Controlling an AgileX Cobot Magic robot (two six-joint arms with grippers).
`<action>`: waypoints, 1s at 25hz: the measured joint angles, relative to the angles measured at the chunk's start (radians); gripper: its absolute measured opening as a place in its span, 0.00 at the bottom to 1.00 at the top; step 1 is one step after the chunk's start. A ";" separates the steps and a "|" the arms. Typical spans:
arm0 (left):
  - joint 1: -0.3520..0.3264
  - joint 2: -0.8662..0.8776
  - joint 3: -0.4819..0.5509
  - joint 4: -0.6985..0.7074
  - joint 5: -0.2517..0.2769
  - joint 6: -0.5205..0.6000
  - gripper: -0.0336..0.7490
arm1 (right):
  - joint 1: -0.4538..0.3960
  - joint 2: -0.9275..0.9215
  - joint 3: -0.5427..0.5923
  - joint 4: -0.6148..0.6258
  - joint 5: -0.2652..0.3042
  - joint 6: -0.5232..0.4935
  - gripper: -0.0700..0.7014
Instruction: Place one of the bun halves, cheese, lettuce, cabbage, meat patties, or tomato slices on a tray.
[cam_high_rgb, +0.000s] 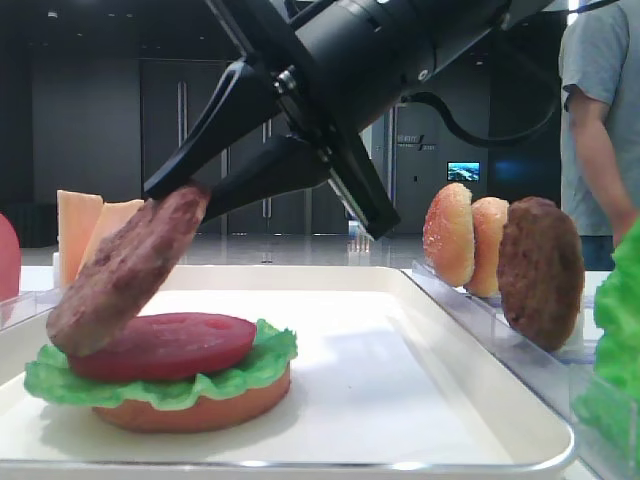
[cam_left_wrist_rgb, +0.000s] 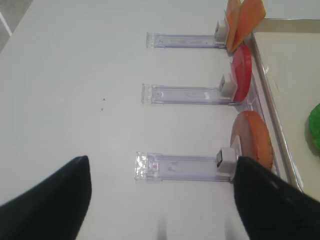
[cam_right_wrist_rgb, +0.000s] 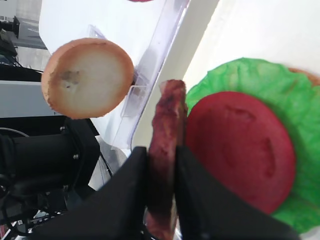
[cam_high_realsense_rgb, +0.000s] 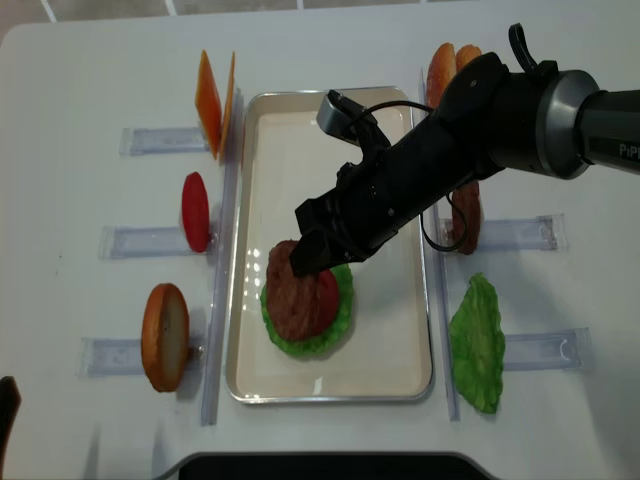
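On the left we see our left gripper (cam_left_wrist_rgb: 160, 195) with jaws spread wide over bare table. Our right gripper (cam_high_realsense_rgb: 305, 262) pinches a meat patty (cam_high_rgb: 125, 272), tilted over the tomato slice (cam_high_rgb: 165, 345), lettuce (cam_high_rgb: 262, 362) and bun base (cam_high_rgb: 200, 410) on the tray's (cam_high_rgb: 400, 400) near left.

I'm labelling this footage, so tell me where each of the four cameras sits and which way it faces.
Exterior high: at table level beside the tray, looking across it; right gripper shows.
Right wrist: on the right arm, looking down past its black fingers clamping the meat patty.
Left wrist: on the left arm, facing the clear holders; its fingers show.
Exterior high realsense: overhead, looking straight down; right arm shows.
Shared: the first, second and fourth show the tomato slice on lettuce.
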 joint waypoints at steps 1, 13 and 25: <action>0.000 0.000 0.000 0.000 0.000 0.000 0.93 | 0.000 0.000 0.000 -0.009 -0.001 0.000 0.25; 0.000 0.000 0.000 0.000 0.000 0.000 0.93 | -0.023 0.000 0.000 -0.174 -0.084 0.000 0.72; 0.000 0.000 0.000 0.000 0.000 0.000 0.93 | -0.152 -0.186 0.000 -0.342 -0.047 0.050 0.78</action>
